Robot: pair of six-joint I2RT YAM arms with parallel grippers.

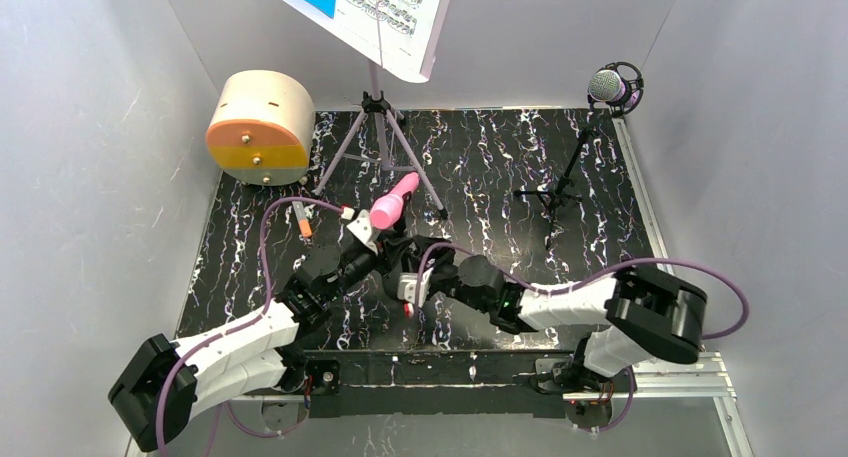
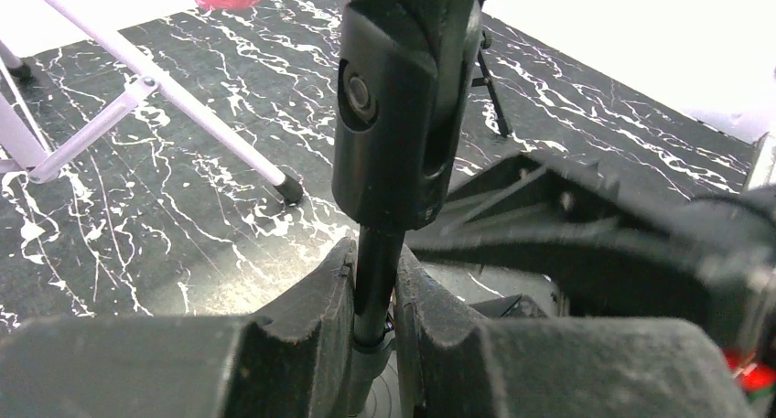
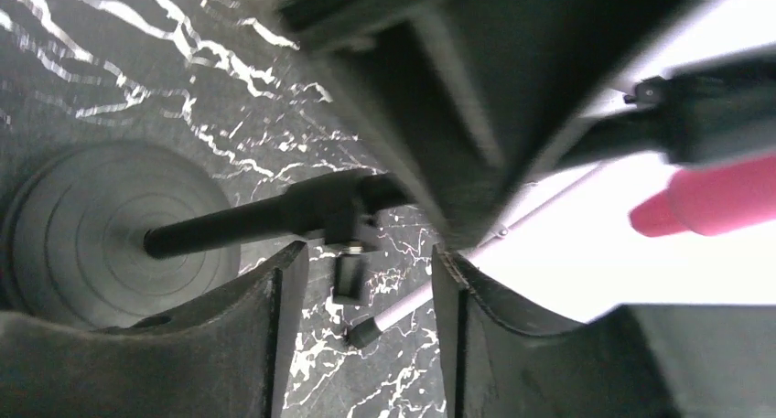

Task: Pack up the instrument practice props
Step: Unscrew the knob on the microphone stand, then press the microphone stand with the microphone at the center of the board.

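The pink microphone [image 1: 393, 199] sits tilted in a black clip [image 2: 403, 98] on a thin black pole [image 2: 375, 281] with a round black base [image 3: 101, 226]. My left gripper [image 1: 372, 242] is shut on that pole just below the clip, as the left wrist view [image 2: 375, 299] shows. My right gripper [image 1: 412, 275] is open and empty, its jaws beside the pole near the base [image 3: 366, 308]. The silver-mesh purple mic [image 1: 612, 85] stands on its tripod [image 1: 560, 187] at the back right. The lilac music stand [image 1: 378, 127] holds blue and white sheet music [image 1: 370, 7] at the back.
A round cream box with an orange front [image 1: 258, 127] stands at the back left. A small orange pen [image 1: 302, 220] lies on the black marbled mat [image 1: 480, 167]. A lilac stand leg [image 2: 183, 98] runs close to my left gripper. Grey walls enclose the table.
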